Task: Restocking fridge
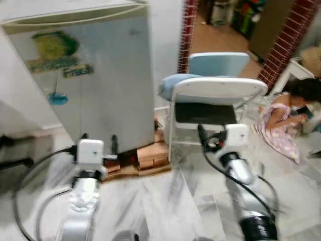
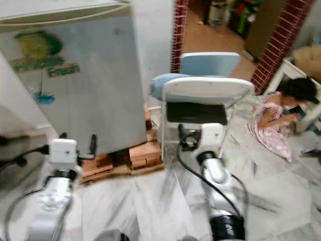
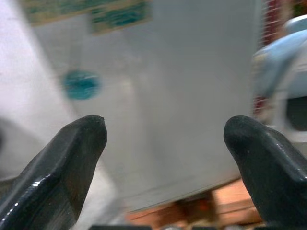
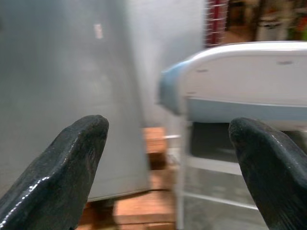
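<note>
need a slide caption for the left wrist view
Left hand, fingers open, faces the closed grey fridge standing on bricks.

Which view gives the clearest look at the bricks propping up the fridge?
The left eye view: the bricks sit stacked under the fridge at its lower right corner, sharply enough to see separate blocks. The right eye view shows the same stack, slightly softer. Both wrist views catch orange blurs of them between the open fingers.

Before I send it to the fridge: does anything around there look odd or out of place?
Yes. The fridge stands on stacked bricks rather than the floor, its door shut. A folding chair stands close beside it, and a person sits on the floor to the right. Both claws are open and empty.
</note>
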Motion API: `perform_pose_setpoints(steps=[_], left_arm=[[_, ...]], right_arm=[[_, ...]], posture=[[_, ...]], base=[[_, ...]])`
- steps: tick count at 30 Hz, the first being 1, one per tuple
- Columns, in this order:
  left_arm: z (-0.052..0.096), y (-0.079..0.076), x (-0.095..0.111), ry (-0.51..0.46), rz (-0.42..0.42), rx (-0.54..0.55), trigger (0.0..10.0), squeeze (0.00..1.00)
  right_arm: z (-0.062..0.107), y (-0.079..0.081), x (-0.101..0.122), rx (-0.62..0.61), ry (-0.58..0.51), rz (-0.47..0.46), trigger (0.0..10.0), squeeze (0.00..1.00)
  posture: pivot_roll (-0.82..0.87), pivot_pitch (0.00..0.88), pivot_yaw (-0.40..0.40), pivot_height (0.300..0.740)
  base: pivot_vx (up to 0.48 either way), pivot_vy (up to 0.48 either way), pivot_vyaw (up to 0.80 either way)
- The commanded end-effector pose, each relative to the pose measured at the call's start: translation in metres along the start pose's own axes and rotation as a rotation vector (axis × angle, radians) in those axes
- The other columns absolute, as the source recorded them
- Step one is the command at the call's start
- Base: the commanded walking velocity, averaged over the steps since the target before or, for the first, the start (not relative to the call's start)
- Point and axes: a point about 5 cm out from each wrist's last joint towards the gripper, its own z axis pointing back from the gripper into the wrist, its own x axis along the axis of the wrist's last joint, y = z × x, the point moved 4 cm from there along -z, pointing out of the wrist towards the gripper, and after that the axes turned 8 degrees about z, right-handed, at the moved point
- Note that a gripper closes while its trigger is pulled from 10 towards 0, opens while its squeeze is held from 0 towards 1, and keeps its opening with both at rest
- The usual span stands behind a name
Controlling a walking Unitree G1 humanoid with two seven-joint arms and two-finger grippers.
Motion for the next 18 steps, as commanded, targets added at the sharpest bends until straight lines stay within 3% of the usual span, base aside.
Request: perform_pose_setpoints(steps=[1,5,7,18], left_arm=[[0.000,-0.005,0.003,-0.010,0.018,-0.006,10.0,0.00],[0.000,-0.006,0.004,-0.014,0.020,-0.008,10.0,0.00],[0.000,-0.010,0.005,-0.015,0.035,-0.031,10.0,0.00],[0.000,-0.009,0.007,-0.017,0.031,-0.031,10.0,0.00]], right_arm=[[0.004,-0.017,-0.006,-0.063,0.027,0.013,10.0,0.00],[0.004,-0.016,-0.005,-0.070,0.012,0.024,10.0,0.00],[0.002,-0.004,0.001,0.003,-0.015,-0.143,10.0,0.00],[0.002,0.002,-0.001,0.006,0.000,-0.012,10.0,0.00]], posture=[[-0.01,0.050,0.033,0.740],[-0.01,0.057,0.034,0.740],[-0.01,0.054,0.037,0.740],[-0.01,0.058,0.042,0.740]], base=[[0.000,0.480,0.00],[0.000,0.480,0.00],[0.000,0.480,0.00],[0.000,0.480,0.00]])
